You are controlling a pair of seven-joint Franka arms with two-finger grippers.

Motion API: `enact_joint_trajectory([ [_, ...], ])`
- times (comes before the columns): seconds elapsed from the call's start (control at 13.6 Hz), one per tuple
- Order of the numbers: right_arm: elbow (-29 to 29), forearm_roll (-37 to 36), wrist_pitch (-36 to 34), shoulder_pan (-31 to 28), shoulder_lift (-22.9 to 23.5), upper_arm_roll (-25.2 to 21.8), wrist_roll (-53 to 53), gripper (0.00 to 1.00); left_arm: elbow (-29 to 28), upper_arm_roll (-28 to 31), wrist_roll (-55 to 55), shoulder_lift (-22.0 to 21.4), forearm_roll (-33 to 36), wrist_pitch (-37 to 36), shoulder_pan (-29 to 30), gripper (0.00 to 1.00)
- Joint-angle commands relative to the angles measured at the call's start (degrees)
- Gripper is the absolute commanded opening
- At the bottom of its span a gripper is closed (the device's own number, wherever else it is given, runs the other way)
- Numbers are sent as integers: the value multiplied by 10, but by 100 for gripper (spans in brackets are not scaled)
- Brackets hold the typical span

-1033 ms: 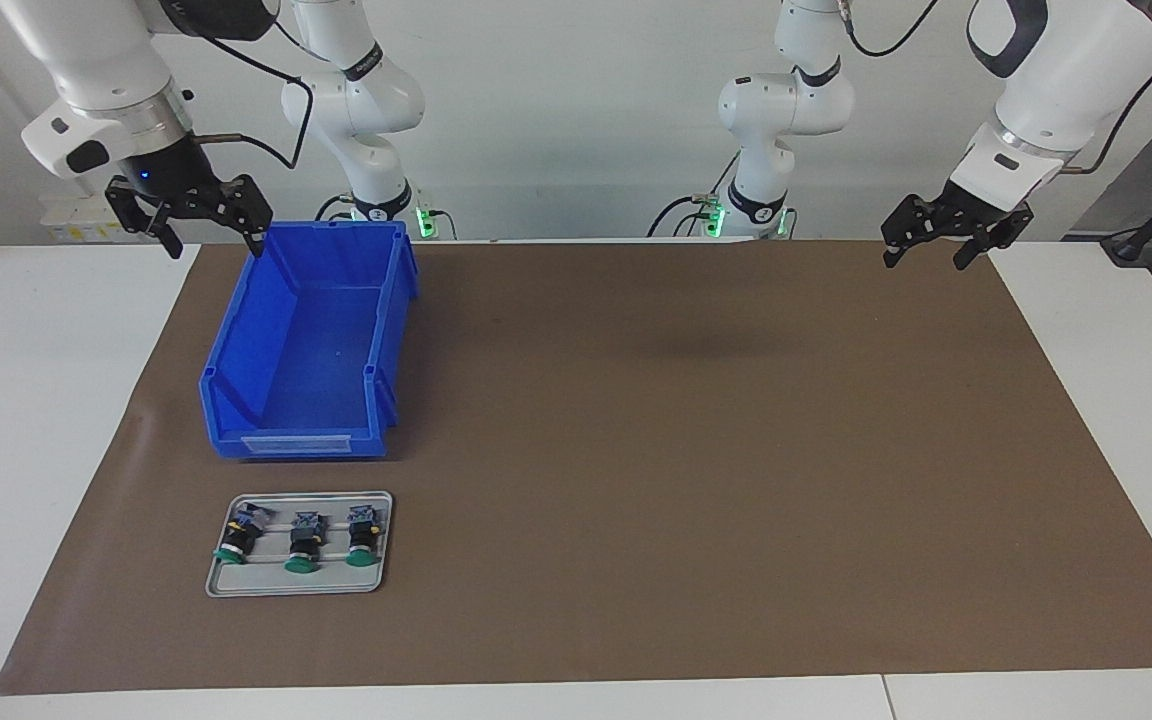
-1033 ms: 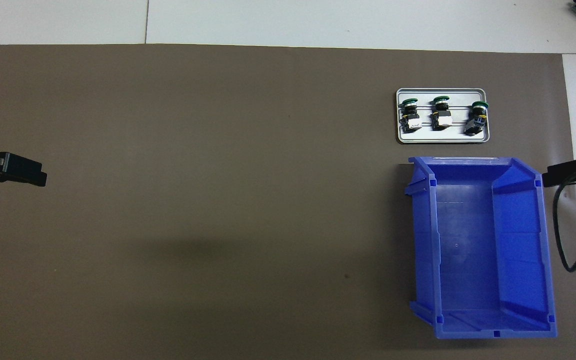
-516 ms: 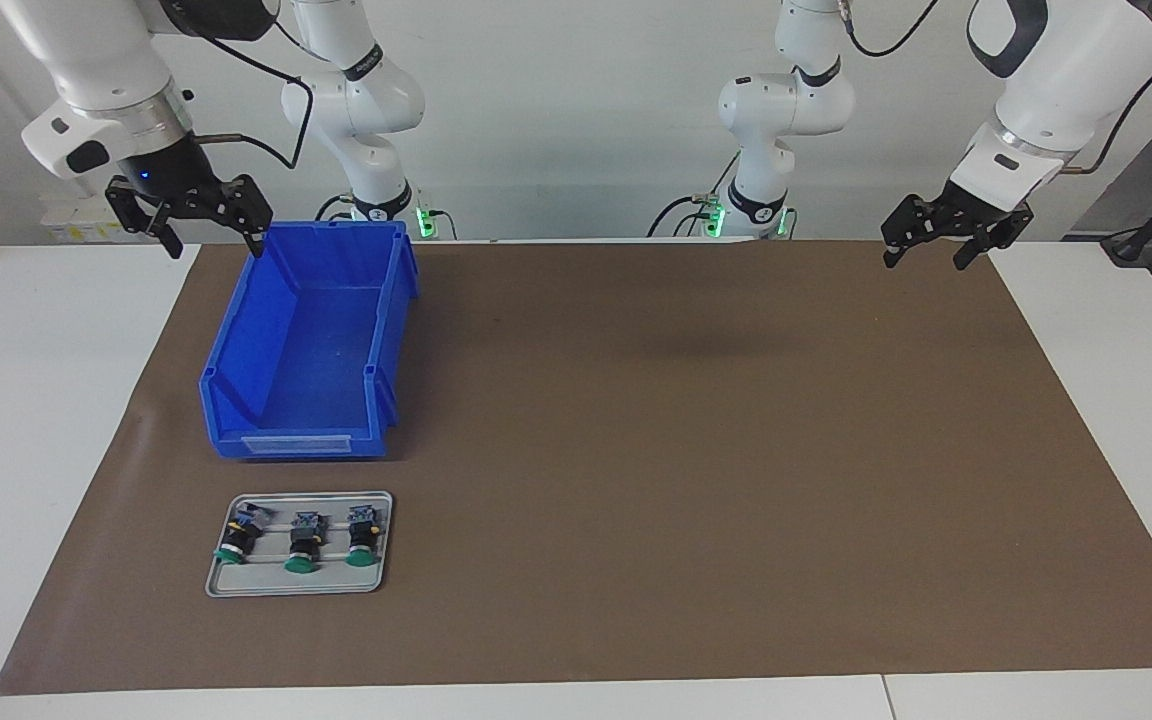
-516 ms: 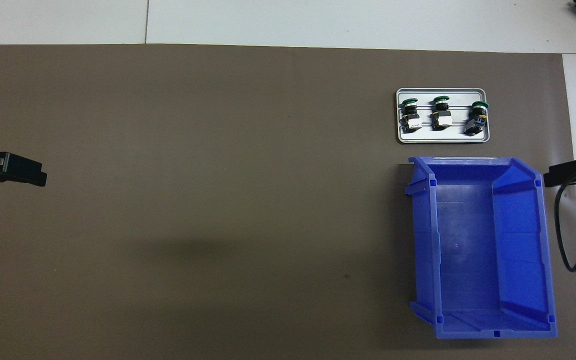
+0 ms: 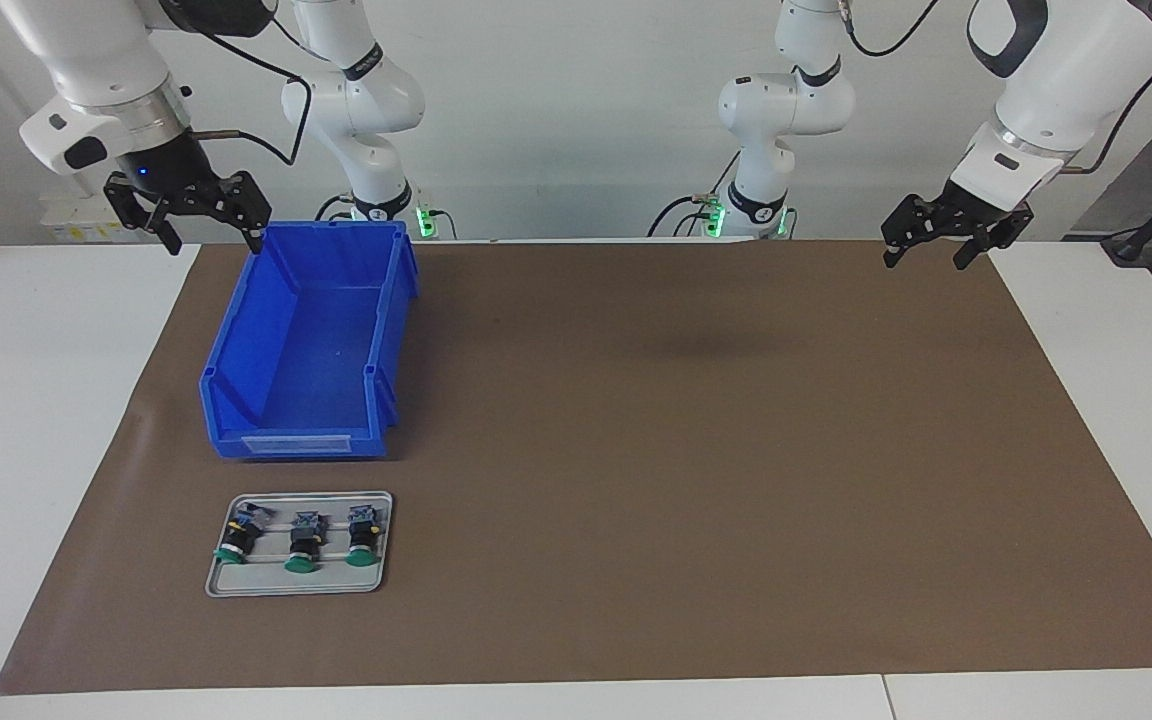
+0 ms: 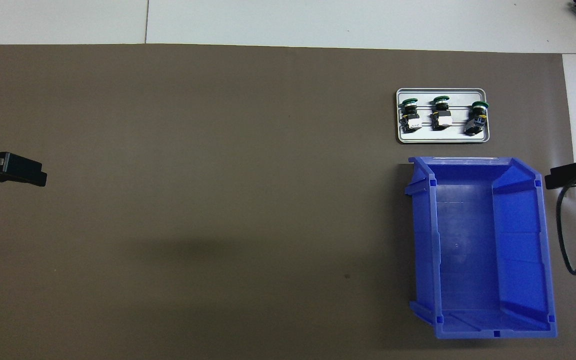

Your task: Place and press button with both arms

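A brown mat (image 5: 696,450) covers most of the white table (image 5: 36,420); toward the right arm's end of it stands a blue bin (image 5: 311,345), open at the top and with nothing visible inside; a small white label strip sits on the wall of the bin that is farther from the robots.

Just beside that wall, farther from the robots than the bin, a shallow grey tray (image 5: 299,582) lies flat on the mat; 3 buttons lie on their sides in it, in a row, close together but apart from one another, their green caps pointing away from the robots and their terminal ends toward the bin. They are the button toward the right arm's end (image 5: 233,540), the middle button (image 5: 303,545) and the button toward the left arm's end (image 5: 363,540); in the overhead view the same tray (image 6: 442,138) shows all 3 in a row, the one nearest the right arm's end being slightly tilted.

The right gripper (image 5: 208,226) hangs in the air over the mat's edge beside the bin's end nearest the tray; its fingers are spread wide and hold nothing. The left gripper (image 5: 936,250) hangs over the mat toward the left arm's end, well apart from the tray; its fingers are also parted and hold nothing. No button is touched by either gripper.
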Motion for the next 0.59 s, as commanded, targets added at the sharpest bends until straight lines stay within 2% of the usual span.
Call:
enact_joint_trajectory([
  [0.0, -8, -4, 28, 3, 17, 3, 14, 100, -7, -1, 3, -8, 0, -5, 2, 100],
  [0.22, 3, 4, 102, 2, 70, 4, 15, 100, -7, -1, 3, -8, 0, -5, 2, 100],
  [0.37, 34, 29, 143, -1, 136, 4, 16, 100, -7, -1, 3, -8, 0, -5, 2, 100],
  [0.52, 41, 32, 224, 0, 199, 4, 15, 100, -7, -1, 3, -8, 0, -5, 2, 100],
])
